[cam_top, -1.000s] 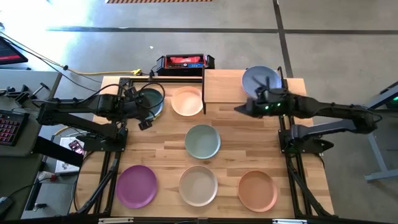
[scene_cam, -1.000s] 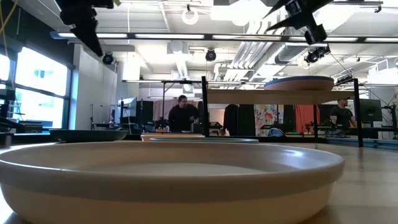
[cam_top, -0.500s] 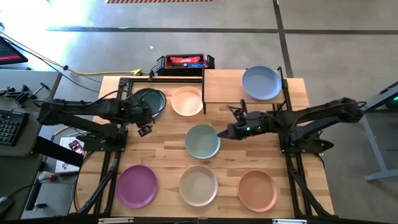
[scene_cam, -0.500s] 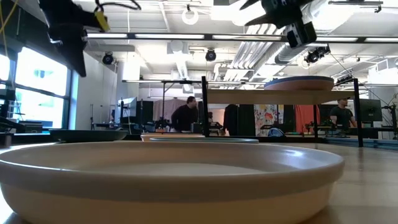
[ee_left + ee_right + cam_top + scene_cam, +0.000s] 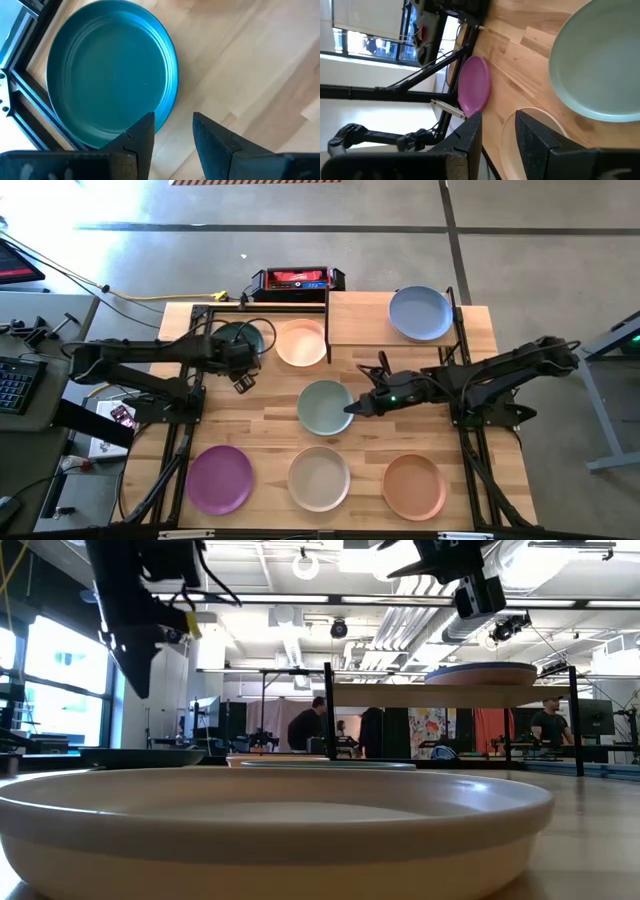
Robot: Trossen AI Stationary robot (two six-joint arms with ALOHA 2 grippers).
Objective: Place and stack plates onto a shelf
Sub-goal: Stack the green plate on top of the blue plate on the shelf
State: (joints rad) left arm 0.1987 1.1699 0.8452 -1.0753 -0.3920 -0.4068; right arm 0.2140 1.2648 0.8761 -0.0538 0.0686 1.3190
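Since the earlier frame, the right pincer has swung from the shelf, where the blue plate lies, to the teal plate's edge, fingers slightly parted and empty. Meanwhile the left pincer, also open and empty, hangs just beside the green plate on the desk.

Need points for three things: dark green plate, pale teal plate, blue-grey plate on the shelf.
dark green plate (image 5: 112, 75): left wrist view, centre of its well.
pale teal plate (image 5: 322, 406): high view, centre of its well, left of the right gripper.
blue-grey plate (image 5: 420, 313): high view, centre of its well, on the shelf.
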